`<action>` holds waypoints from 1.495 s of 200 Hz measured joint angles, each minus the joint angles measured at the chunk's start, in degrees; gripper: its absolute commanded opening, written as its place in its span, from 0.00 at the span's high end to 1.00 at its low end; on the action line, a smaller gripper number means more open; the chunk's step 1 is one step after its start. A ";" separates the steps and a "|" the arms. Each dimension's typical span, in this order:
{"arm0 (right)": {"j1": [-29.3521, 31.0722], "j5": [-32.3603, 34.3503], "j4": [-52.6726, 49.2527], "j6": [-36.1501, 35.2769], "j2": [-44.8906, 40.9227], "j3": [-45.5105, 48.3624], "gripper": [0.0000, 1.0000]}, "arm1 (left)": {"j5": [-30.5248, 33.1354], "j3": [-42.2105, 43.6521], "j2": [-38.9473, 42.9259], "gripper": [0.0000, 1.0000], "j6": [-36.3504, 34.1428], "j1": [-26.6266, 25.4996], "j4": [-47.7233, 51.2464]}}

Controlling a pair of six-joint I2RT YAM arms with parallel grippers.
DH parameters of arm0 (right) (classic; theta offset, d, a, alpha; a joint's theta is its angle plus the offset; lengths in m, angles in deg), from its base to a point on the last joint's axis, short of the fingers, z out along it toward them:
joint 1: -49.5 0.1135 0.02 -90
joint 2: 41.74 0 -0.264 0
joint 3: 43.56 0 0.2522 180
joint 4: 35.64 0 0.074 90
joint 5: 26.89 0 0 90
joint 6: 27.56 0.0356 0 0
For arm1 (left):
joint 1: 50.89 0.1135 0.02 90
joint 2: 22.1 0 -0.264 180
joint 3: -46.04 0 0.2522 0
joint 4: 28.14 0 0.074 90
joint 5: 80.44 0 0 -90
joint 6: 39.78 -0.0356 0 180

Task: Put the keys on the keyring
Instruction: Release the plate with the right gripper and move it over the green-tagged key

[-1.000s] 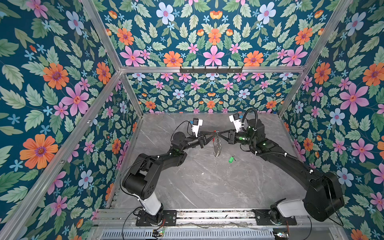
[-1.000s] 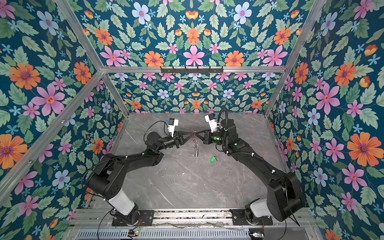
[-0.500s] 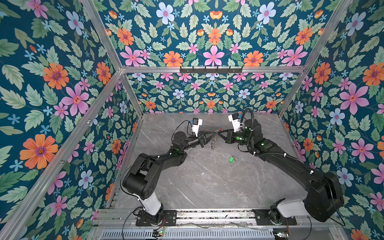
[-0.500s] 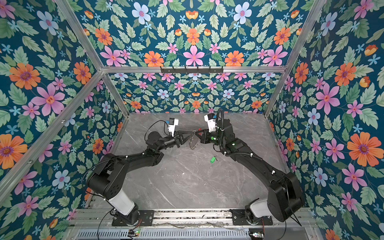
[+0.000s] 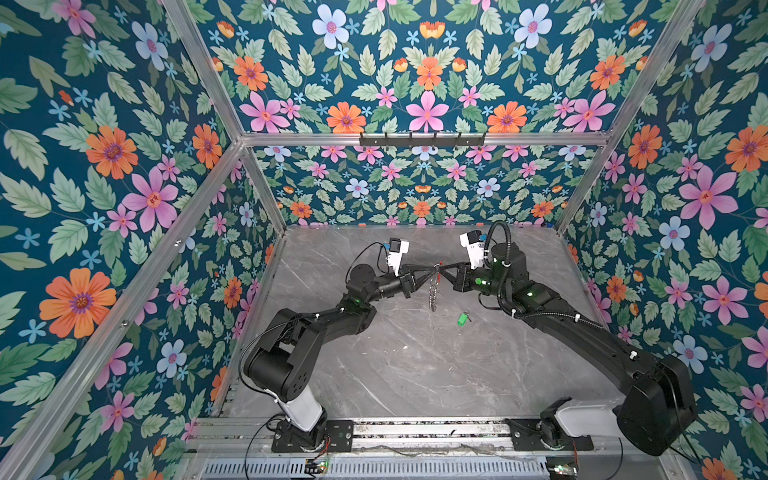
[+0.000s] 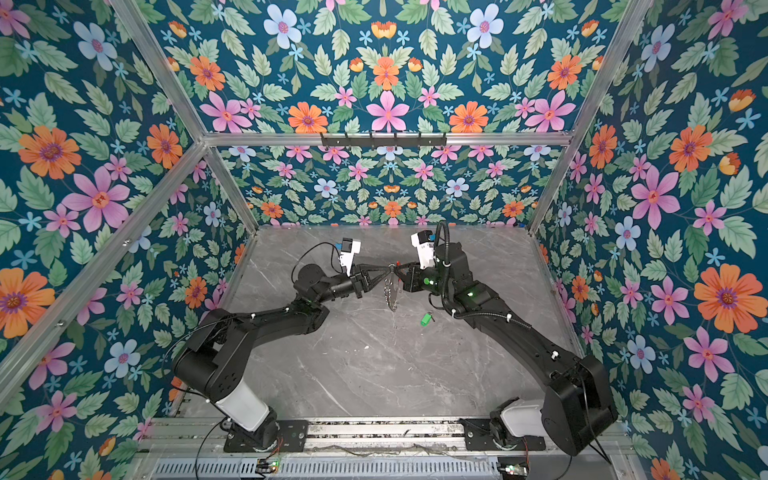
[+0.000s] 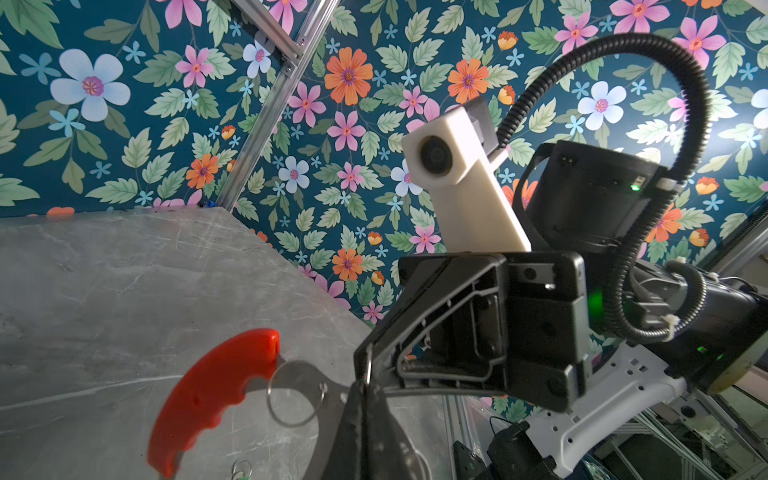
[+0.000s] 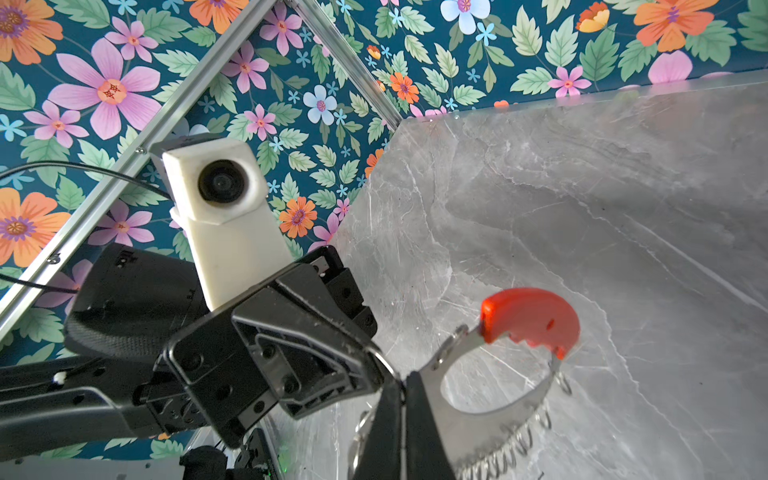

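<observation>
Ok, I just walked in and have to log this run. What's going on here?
Both arms hold the keyring up in the air above the table. The left gripper and the right gripper are each pinched shut on its upper edge, tips almost meeting, and the ring hangs down between them. The green key lies alone on the table nearer the right arm, untouched and not yet on the ring.

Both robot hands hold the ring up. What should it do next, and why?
Probably the right fingers should let go and drop to the key, lying loose on the table nearby; the left fingers also grip the ring.
</observation>
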 measured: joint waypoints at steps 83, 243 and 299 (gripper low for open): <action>-1.33 0.13 -0.87 -1.25 -2.62 3.32 0.78 | 0.02 0.94 1.88 1.00 -1.51 0.11 0.20; -3.39 13.60 -5.14 -0.83 -5.01 14.16 0.66 | 1.42 2.58 3.65 1.00 -4.39 0.11 2.47; -3.96 18.34 -8.85 1.90 -0.13 17.99 0.59 | 1.46 2.43 3.34 1.00 -4.70 0.09 4.07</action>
